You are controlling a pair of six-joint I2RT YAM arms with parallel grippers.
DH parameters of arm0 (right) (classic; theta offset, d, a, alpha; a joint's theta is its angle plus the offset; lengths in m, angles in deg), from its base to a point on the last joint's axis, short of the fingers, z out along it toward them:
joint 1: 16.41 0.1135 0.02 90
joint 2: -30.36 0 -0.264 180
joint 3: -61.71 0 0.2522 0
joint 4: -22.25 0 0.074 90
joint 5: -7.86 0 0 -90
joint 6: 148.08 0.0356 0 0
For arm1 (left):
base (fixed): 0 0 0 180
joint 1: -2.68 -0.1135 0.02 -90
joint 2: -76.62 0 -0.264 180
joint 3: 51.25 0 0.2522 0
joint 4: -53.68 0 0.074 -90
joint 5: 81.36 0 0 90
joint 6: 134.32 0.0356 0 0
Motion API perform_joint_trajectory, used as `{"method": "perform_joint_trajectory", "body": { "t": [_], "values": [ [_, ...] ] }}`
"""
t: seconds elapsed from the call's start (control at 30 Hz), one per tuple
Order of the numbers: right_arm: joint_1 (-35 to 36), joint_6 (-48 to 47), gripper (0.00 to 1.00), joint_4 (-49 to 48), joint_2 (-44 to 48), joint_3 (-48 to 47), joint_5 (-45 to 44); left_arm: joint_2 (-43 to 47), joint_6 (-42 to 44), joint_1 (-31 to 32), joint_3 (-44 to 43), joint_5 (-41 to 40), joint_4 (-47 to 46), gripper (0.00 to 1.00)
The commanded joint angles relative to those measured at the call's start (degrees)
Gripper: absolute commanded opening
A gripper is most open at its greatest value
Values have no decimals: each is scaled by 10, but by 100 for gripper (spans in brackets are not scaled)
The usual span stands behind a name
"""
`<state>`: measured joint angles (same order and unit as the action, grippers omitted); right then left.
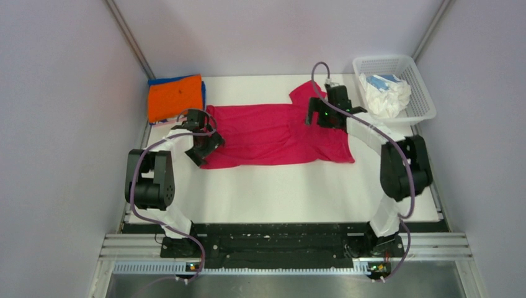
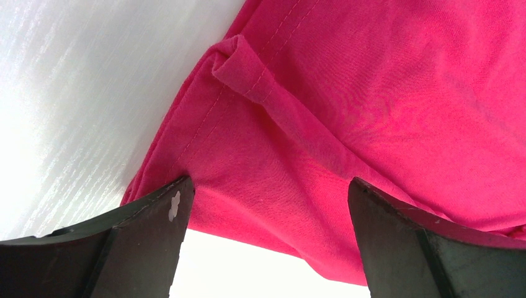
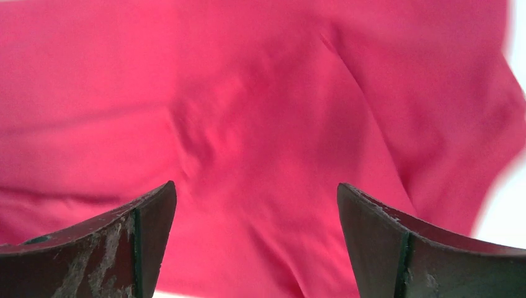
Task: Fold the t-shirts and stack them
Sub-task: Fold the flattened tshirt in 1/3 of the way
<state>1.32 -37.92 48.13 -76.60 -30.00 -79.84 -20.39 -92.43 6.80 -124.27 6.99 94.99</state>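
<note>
A crimson-pink t-shirt (image 1: pixel 273 135) lies spread across the middle of the white table, one sleeve pointing to the far side near the right arm. My left gripper (image 1: pixel 208 144) is open over the shirt's left end; in the left wrist view (image 2: pixel 267 205) its jaws stand wide apart over a corner of the cloth (image 2: pixel 347 124), holding nothing. My right gripper (image 1: pixel 317 116) is open above the shirt's far right part; in the right wrist view (image 3: pixel 254 205) the pink cloth (image 3: pixel 260 112) fills the space between the fingers. A folded orange t-shirt (image 1: pixel 174 97) lies on a blue one (image 1: pixel 203 93) at the far left.
A white mesh basket (image 1: pixel 419 93) at the far right holds crumpled white and pale blue cloth (image 1: pixel 386 93). White table surface (image 1: pixel 291 192) lies in front of the pink shirt. Pale walls close in on the left, right and back.
</note>
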Motion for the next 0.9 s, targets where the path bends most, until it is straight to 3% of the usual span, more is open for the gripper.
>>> {"method": "perform_joint_trajectory", "body": {
  "t": [0.0, 0.1, 0.27, 0.57, 0.8, 0.87],
  "values": [
    [-43, 36, 99, 164, 156, 124, -89, -5, 18, -3, 12, -38, 14, 99],
    [-92, 62, 98, 212, 224, 200, -75, -6, 25, -3, 12, -45, 18, 99],
    [-122, 64, 91, 193, 270, 281, -61, -15, 38, -3, 7, -40, 19, 99],
    [-135, 87, 62, 51, 205, 319, -52, -34, 51, -3, -3, -29, 24, 99],
    [-139, 84, 61, 22, 192, 341, -49, -33, 53, -3, -1, -37, 28, 99],
    [-140, 79, 56, 15, 188, 344, -45, -34, 54, -3, -2, -38, 28, 99]
  ]
}}
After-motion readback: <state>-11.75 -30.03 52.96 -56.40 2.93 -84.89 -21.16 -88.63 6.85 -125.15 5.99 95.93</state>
